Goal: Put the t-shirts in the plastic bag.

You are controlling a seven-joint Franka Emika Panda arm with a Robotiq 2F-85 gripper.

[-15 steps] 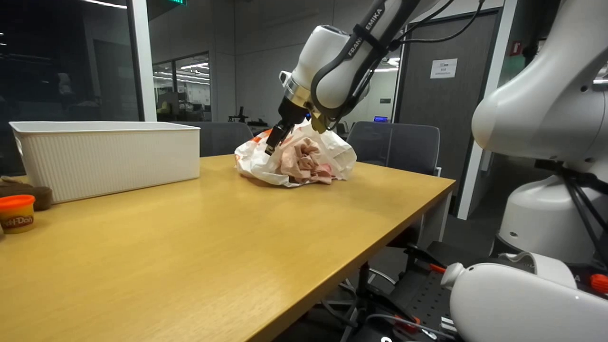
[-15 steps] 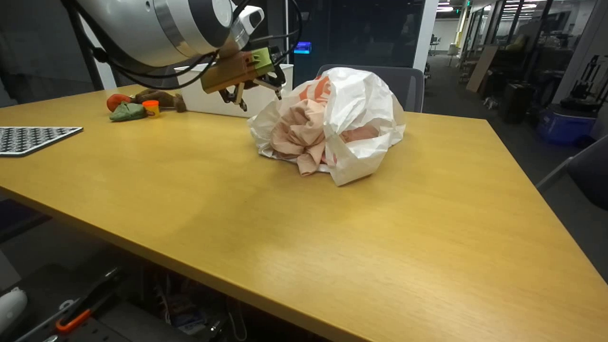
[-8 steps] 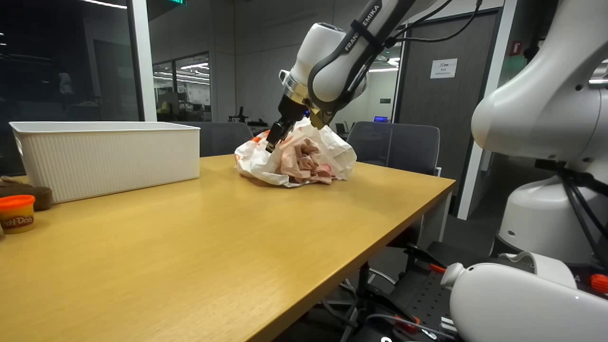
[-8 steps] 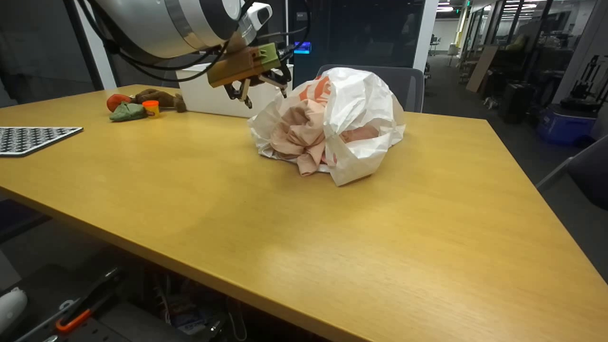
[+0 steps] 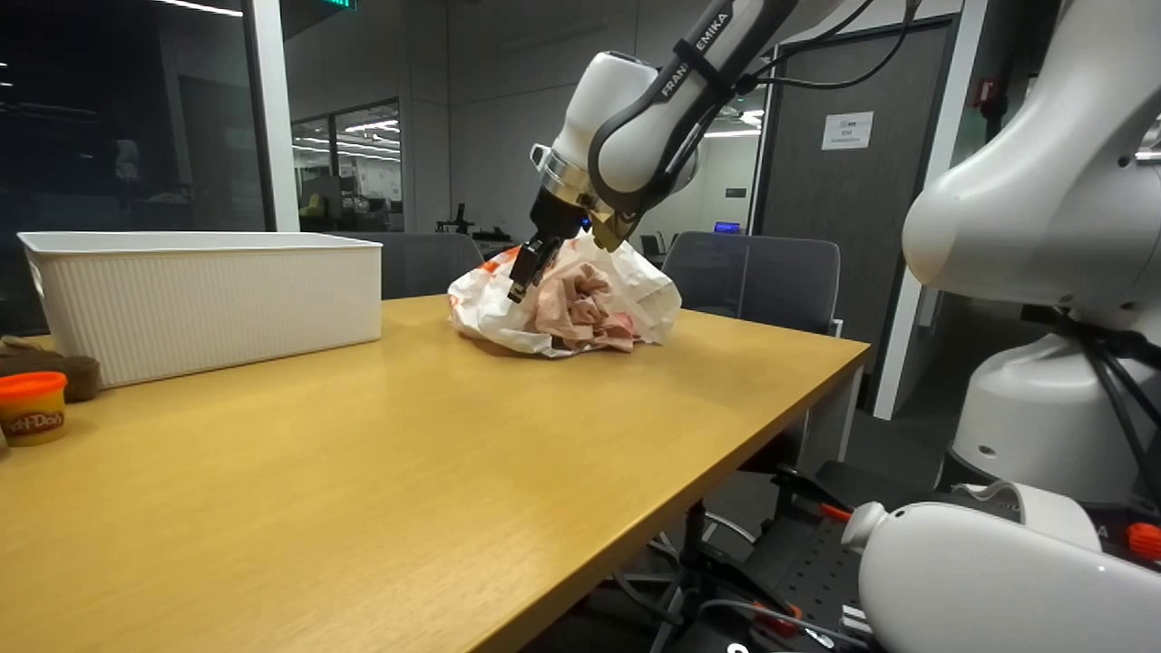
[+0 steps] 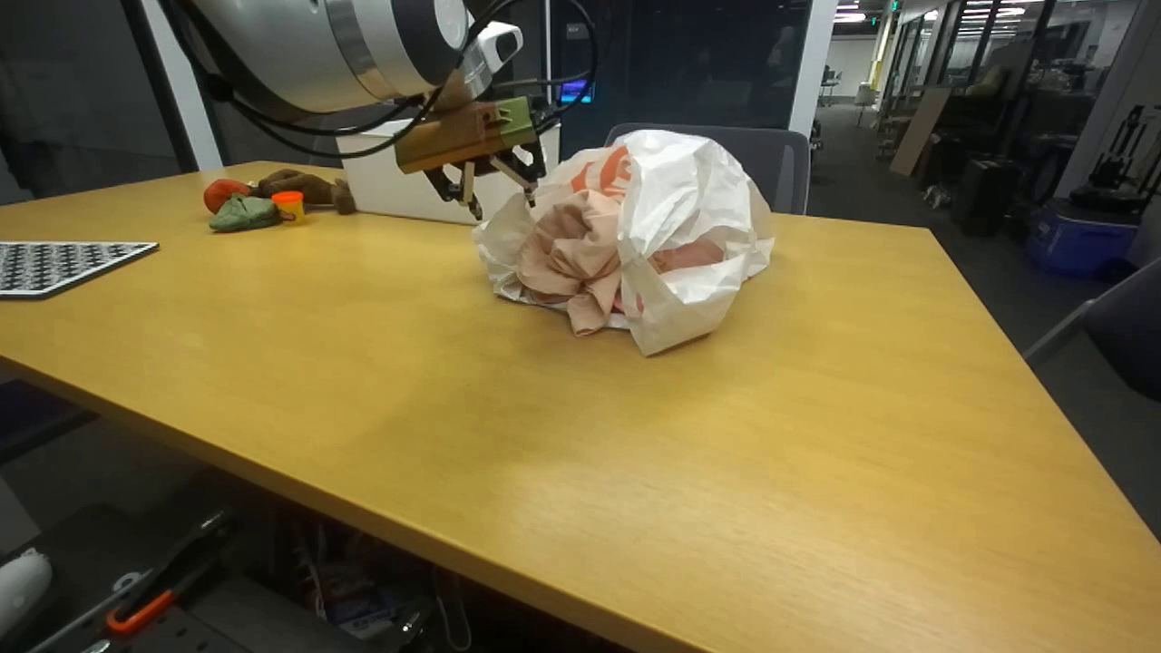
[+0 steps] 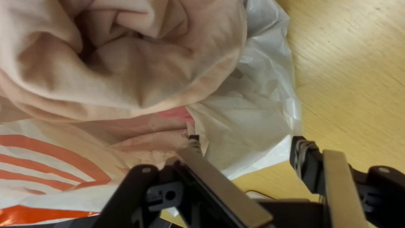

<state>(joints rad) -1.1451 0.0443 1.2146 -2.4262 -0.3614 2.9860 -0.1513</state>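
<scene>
While a pale peach t-shirt [image 6: 567, 247] sits bunched in the mouth of a crumpled white plastic bag [image 6: 685, 172], one fold of the cloth pokes out past the bag's lower edge. Bright pink cloth [image 7: 177, 113] shows beneath it in the wrist view, and orange-red print [image 7: 25, 215] marks the thin, wrinkled plastic. The bag slumps on a wooden table [image 6: 580, 453], toward the far edge in both exterior views. A robot's gripper [image 7: 246, 142] tilts down close by, its jaws apart, with bag plastic showing between the fingers [image 7: 308, 164]; whether either tip touches it cannot be told from here. A white arm [image 5: 639, 127] lettered "EMIKA" reaches down from above.

Apart from the bag, in an exterior view, stands a ribbed white bin [image 5: 218, 304], with an orange-lidded Play-Doh tub [image 5: 33, 413] and a brown object [image 5: 54, 367] near its base. In an exterior view, a red object [image 6: 224, 193] and a green object [image 6: 245, 214] lie near the tub, while a black-and-white patterned board [image 6: 73, 266] lies partly out of frame. Dark mesh-backed chairs [image 5: 748, 281] stand behind the table, and a printed sheet of paper [image 5: 848, 131] is fixed to a gray door [image 5: 862, 209]. A blue bin [image 6: 1084, 240] stands on the floor, well beyond the table.
</scene>
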